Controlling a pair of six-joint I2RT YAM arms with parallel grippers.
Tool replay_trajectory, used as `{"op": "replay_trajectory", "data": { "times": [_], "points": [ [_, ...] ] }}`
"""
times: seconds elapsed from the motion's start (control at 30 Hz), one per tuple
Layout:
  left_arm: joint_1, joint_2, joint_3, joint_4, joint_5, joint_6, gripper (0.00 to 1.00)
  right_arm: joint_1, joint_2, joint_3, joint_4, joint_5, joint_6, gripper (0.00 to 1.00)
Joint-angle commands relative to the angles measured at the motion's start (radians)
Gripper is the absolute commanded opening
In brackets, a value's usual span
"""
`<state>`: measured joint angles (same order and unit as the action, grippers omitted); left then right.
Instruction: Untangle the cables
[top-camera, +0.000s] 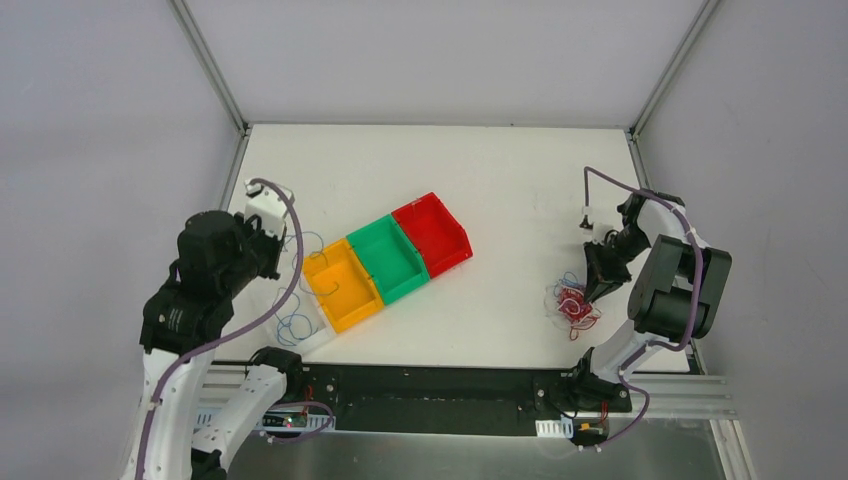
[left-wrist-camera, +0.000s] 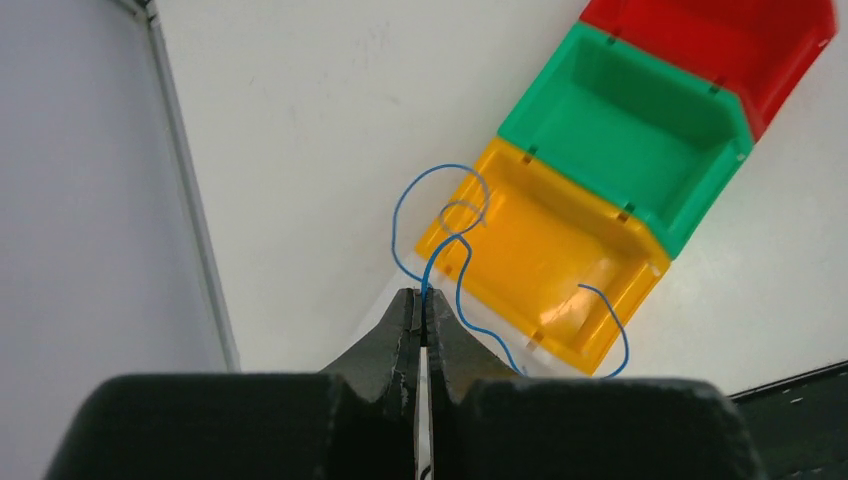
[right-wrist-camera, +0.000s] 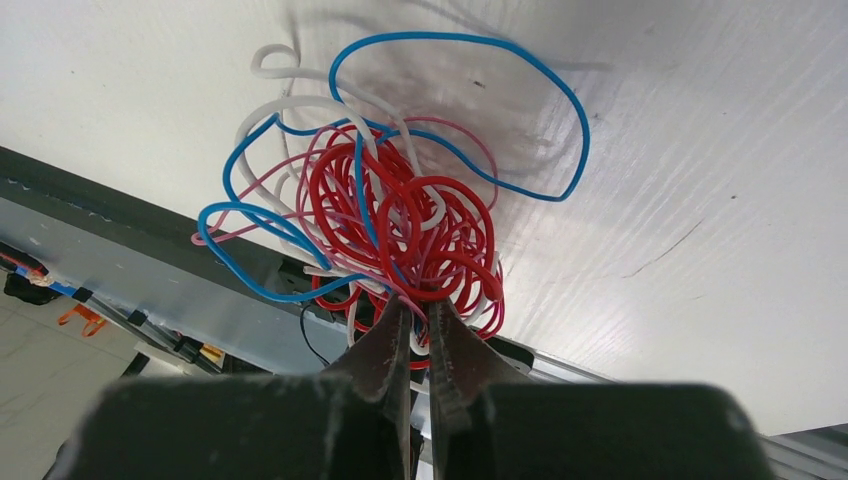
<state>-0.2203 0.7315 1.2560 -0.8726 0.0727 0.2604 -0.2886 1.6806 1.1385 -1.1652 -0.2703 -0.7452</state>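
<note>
A blue cable (left-wrist-camera: 430, 268) is pinched in the shut left gripper (left-wrist-camera: 423, 300) and trails over the yellow bin (left-wrist-camera: 545, 245) near the table's (top-camera: 500, 170) left edge, apparently freed. Red loops of the tangle (right-wrist-camera: 400, 215) are clamped by the right gripper (right-wrist-camera: 418, 310) near the right front corner; most is judged still knotted.

Around me stand plain pale grey walls (top-camera: 430, 60) on three sides, joined by slanting aluminium posts (top-camera: 208, 60). My white tabletop (top-camera: 500, 170) is evenly lit, edged near me by a black strip (top-camera: 430, 385) and a metal rail (top-camera: 700, 395).
</note>
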Motion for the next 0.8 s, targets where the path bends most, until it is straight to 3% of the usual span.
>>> {"op": "replay_trajectory", "data": {
  "times": [0.0,0.47,0.77],
  "points": [
    [0.013,-0.119,-0.107,-0.081,-0.224,0.053,0.00,-0.007,-0.041,-0.013,-0.053,-0.022,-0.019,0.03],
    [0.045,-0.151,0.090,-0.164,-0.332,0.041,0.00,-0.006,-0.056,-0.029,-0.056,-0.034,-0.005,0.04],
    [0.045,-0.176,-0.001,-0.169,-0.355,0.069,0.00,-0.005,-0.043,-0.022,-0.054,-0.031,-0.002,0.04]
  ]
}}
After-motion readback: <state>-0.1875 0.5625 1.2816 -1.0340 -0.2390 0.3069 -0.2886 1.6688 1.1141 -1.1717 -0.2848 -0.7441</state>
